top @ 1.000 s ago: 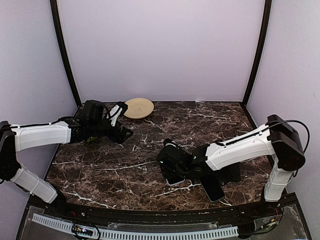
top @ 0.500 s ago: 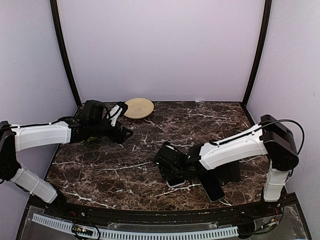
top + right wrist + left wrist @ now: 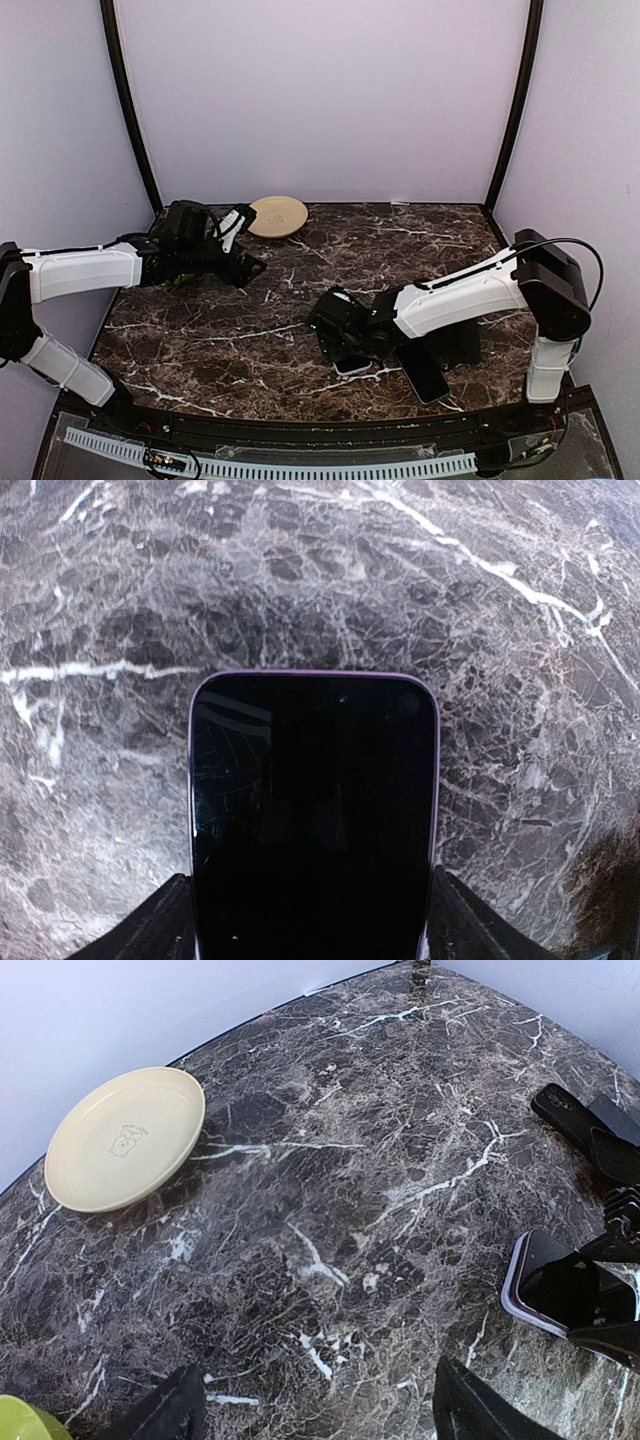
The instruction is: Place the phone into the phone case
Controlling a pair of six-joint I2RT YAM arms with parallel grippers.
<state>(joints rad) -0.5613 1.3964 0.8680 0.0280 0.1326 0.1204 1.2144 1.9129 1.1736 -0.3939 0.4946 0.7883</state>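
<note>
On the right pincer [image 3: 310, 912] the two fingers [image 3: 165, 925] stand wide, one along each long edge of the flat black-screened phone with the lilac rim [image 3: 313, 800]. I cannot tell from the wrist view whether they are pressing on it or only bracketing it. The phone lies screen up on the dark veined marble counter [image 3: 250, 340], close to the near edge and a little right of the middle. Just to its right, toward the near right corner, lies a black flat piece that I take for the phone case [image 3: 464, 346]. Beside that is a dark slab with a pale rim [image 3: 426, 378] that I cannot identify. The step in hand, as I read it, is getting a sound hold on the phone. I want both fingers square on the rim and low enough not to ride up over the glass. Then I close evenly, because a thin, slick body like this will probably skate or twist if one side bites first. I would tip one end up rather than drag it across the stone. The left pincer [image 3: 245, 265] hangs empty with its fingers apart over the back left part of the counter, near the round cream plate [image 3: 125, 1138], and I should bring it across to pin the case.
</note>
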